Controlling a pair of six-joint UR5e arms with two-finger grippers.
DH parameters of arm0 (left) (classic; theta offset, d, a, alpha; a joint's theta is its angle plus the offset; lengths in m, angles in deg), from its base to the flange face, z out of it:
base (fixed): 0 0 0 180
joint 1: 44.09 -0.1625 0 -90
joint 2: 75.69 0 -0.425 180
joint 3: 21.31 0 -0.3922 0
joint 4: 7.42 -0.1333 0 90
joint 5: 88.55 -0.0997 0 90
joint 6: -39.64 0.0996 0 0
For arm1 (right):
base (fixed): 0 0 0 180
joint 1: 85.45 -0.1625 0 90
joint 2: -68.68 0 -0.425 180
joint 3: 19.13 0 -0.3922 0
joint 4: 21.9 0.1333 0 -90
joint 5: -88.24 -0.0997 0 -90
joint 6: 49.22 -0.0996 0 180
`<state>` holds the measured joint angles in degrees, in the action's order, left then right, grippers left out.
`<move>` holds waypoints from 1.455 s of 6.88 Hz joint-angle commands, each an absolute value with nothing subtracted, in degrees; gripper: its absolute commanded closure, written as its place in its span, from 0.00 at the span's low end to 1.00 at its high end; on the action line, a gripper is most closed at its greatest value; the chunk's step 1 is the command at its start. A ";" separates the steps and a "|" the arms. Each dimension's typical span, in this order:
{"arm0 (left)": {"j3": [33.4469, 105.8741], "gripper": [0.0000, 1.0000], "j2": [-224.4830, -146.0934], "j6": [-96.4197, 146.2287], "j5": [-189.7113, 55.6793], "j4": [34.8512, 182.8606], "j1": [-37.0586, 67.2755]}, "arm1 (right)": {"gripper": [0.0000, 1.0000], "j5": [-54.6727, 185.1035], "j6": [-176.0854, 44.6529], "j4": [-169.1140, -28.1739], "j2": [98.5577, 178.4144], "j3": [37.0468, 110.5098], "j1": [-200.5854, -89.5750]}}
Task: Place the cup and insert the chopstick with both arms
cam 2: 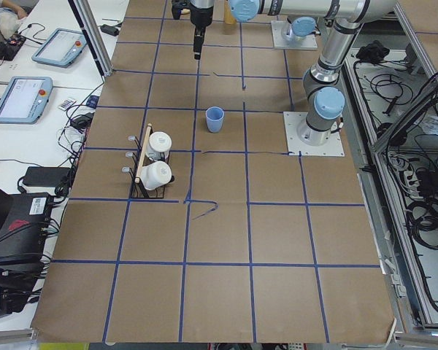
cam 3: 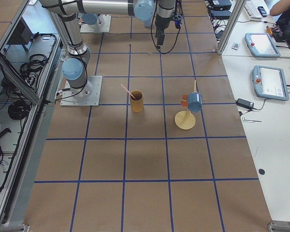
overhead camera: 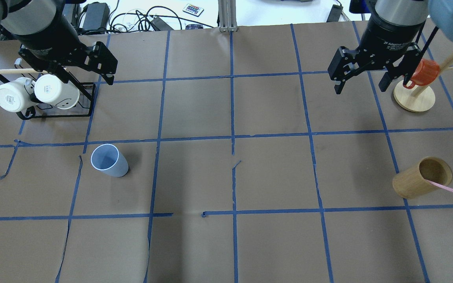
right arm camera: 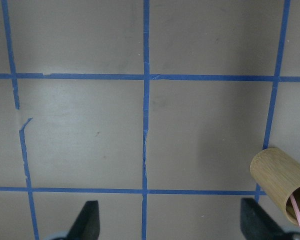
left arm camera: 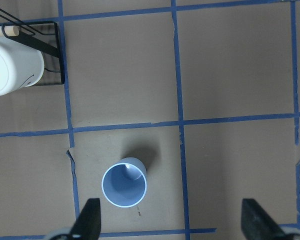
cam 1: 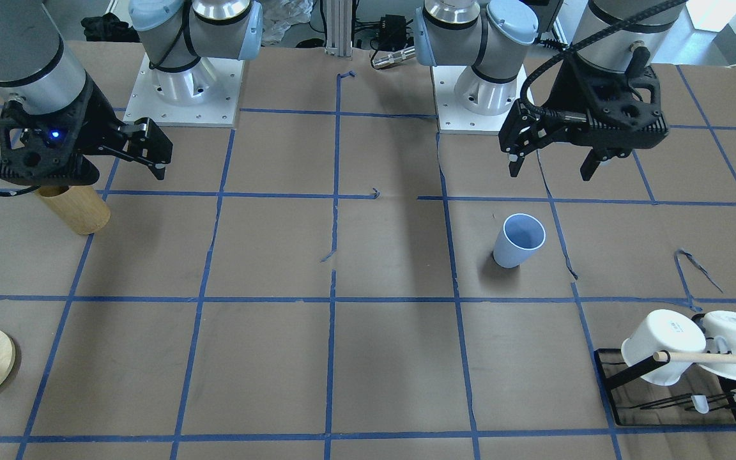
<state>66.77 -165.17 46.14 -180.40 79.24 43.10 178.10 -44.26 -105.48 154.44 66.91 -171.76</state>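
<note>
The light-blue cup (overhead camera: 109, 161) stands upright on the brown paper on my left side; it also shows in the front view (cam 1: 518, 241) and in the left wrist view (left arm camera: 124, 182). The pale-pink chopstick (overhead camera: 448, 190) leans in the tan wooden holder (overhead camera: 421, 177) on my right side, its tip showing in the right wrist view (right arm camera: 296, 210). My left gripper (cam 1: 551, 169) hovers open and empty above the table, farther out than the cup. My right gripper (overhead camera: 360, 88) hovers open and empty, well clear of the holder.
A black rack (overhead camera: 53, 114) with two white mugs (overhead camera: 14, 96) and a wooden dowel stands at the far left. A wooden mug tree (overhead camera: 414, 99) with a red-orange mug (overhead camera: 423, 72) stands at the far right, well away from my right gripper. Blue tape lines grid the paper.
</note>
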 commanded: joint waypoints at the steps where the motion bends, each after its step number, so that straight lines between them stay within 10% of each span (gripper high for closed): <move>1: 66.84 0.00 -165.17 46.14 -180.48 79.24 43.10 | 0.00 178.06 -44.21 -105.39 154.46 66.92 -171.76; 10: 66.93 0.00 -164.90 45.88 -180.04 81.79 43.10 | 0.00 177.27 -44.29 -105.21 157.27 68.67 -171.85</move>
